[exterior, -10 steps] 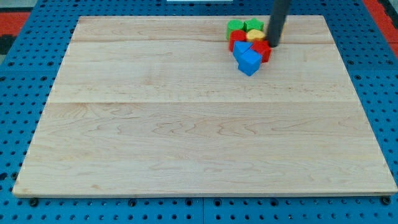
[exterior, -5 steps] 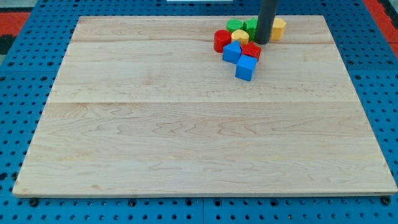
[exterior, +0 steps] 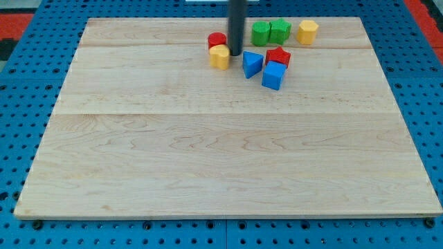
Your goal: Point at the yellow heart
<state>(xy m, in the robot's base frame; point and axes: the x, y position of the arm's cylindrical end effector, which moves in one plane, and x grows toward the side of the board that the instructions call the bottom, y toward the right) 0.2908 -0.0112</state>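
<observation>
The yellow heart (exterior: 219, 57) lies on the wooden board near the view's top, left of the other blocks. A red round block (exterior: 217, 41) touches it just above. My tip (exterior: 235, 54) stands right beside the yellow heart, at its right edge, touching or nearly so. The dark rod rises from there out of the view's top.
Right of my tip lie a blue triangular block (exterior: 252, 63), a blue cube (exterior: 273, 75) and a red block (exterior: 278, 57). Two green blocks (exterior: 261, 32) (exterior: 280, 30) and a yellow hexagonal block (exterior: 308, 31) sit along the board's top edge (exterior: 138, 20).
My tip has swept to the view's left, pushing the yellow heart and the red round block out of the cluster. The blue triangular block shifted slightly left. The yellow hexagonal block came into sight.
</observation>
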